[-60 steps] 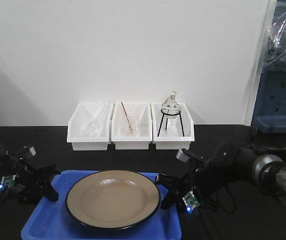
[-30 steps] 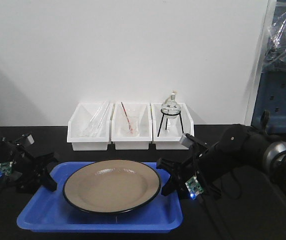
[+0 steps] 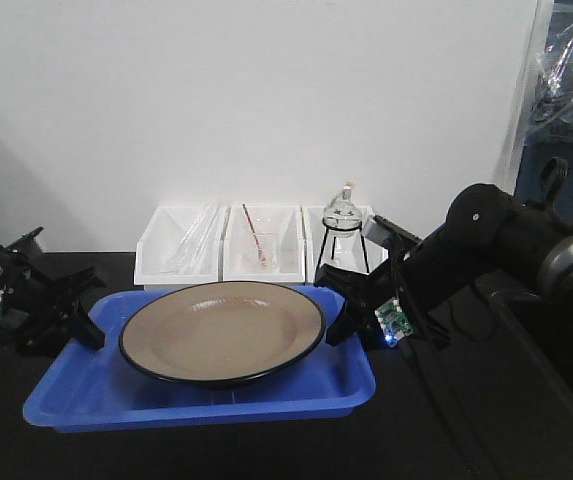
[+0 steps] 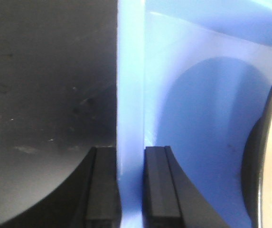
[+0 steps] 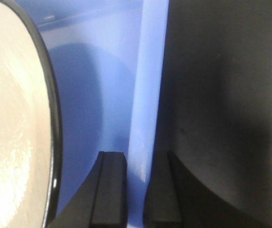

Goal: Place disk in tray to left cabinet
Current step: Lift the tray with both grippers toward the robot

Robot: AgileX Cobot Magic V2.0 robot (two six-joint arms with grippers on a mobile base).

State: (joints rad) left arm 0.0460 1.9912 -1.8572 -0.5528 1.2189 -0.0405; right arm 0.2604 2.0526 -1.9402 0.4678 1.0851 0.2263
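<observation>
The blue tray point(image 3: 206, 410) is gripped at both short ends, with the disk point(image 3: 221, 332) lying flat inside it, tan face up, about centred between the two grips. The left jaws are nearly closed on the tray's left wall: in the left wrist view that pale blue wall stands squeezed between the two black fingers point(image 4: 102, 190), and the disk's black rim shows well apart at the right edge. The right jaws pinch the right wall the same way, one finger inside the tray and one outside; here the disk sits nearer, but clear of them. The tray is held clear of the dark surface point(image 3: 466, 440). White bins point(image 3: 261, 265) stand just behind.
</observation>
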